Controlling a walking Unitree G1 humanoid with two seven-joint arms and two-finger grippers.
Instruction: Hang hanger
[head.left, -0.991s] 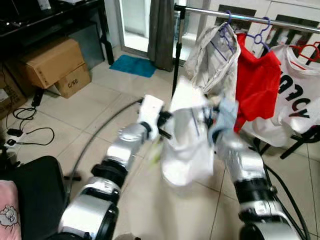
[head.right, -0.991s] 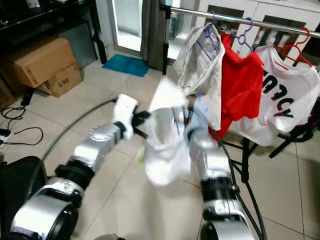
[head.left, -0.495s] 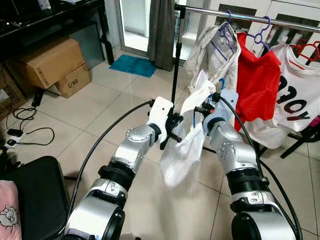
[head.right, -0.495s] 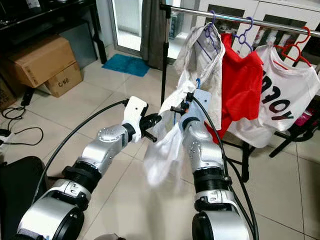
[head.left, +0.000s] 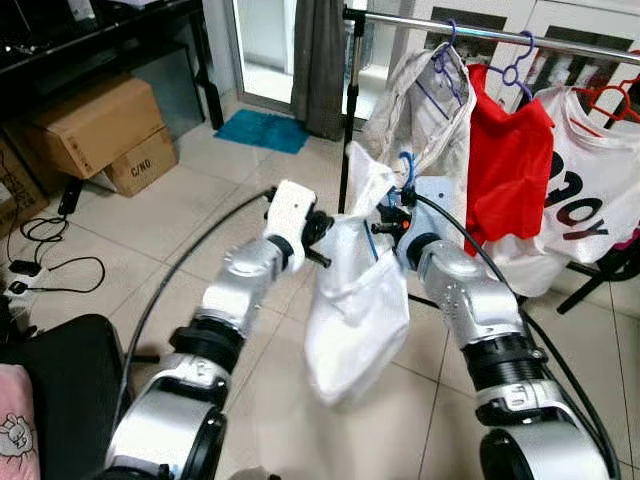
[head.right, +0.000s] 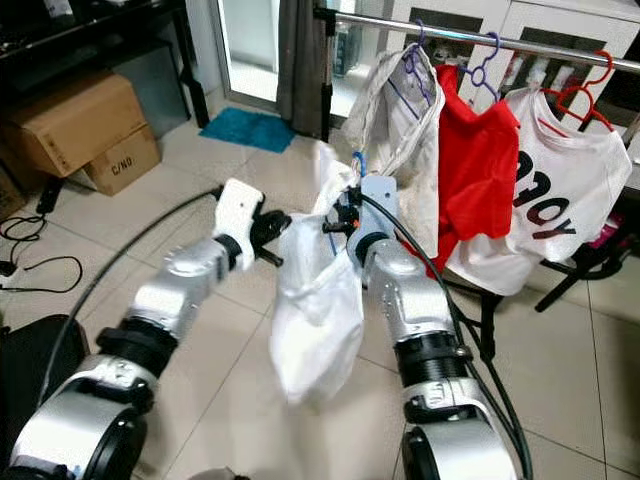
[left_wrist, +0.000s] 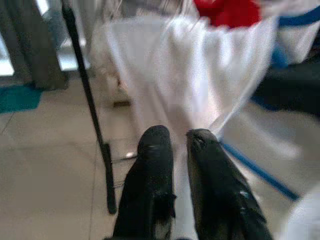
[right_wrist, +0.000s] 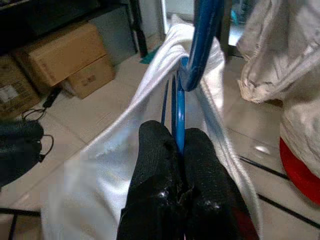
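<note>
Tiled floor carries cardboard boxes, teal mat.

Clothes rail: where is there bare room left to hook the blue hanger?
Free: the stretch of rail between the black upright post and the cream garment. Crowded: beyond it, where the red shirt and the white printed shirt hang close together.

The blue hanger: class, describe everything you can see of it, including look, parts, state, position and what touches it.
The blue hanger is thin, glossy, plastic-looking. Its curved hook rises above a white garment draped on it, below the clothes rail and not yet on it. The right gripper is shut on its neck; the left gripper pinches the cloth nearby.
</note>
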